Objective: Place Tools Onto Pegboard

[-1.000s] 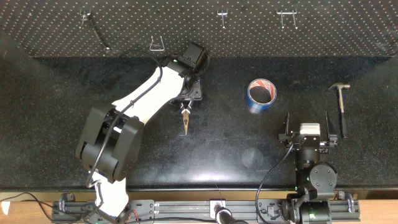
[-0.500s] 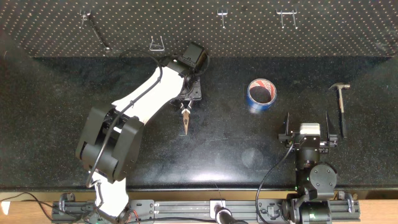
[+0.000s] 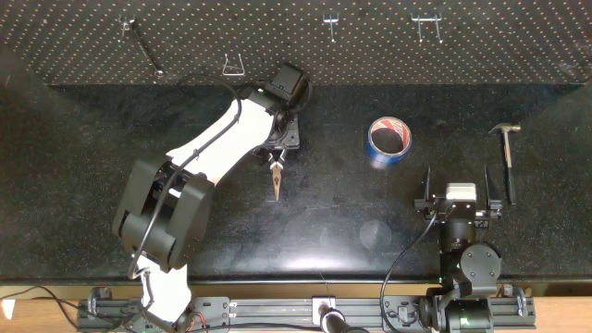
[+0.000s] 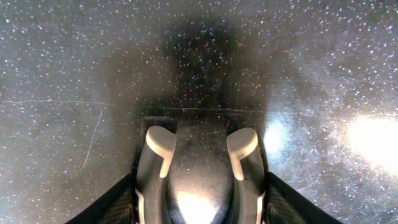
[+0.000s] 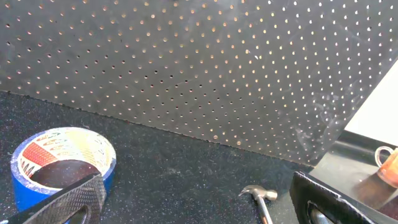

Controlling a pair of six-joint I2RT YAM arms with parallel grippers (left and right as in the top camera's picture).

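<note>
Nothing has shifted in the last second. The left end effector (image 4: 201, 138) still hovers low over the surface, fingers closed on the pliers. The pliers (image 3: 276, 182) are held in the left gripper, but the move to the pegboard (image 3: 277, 37) seems stalled.

No change across the last second. Left gripper (image 4: 200, 143) stayed parked holding the pliers (image 3: 276, 183) near 11 o'clock, right gripper (image 3: 458, 174) stayed at 4 o'clock. Nothing shifted.

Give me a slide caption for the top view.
Left tool holding pliers; tape roll and hammer lie on the table; wrench hangs on the pegboard.
</note>
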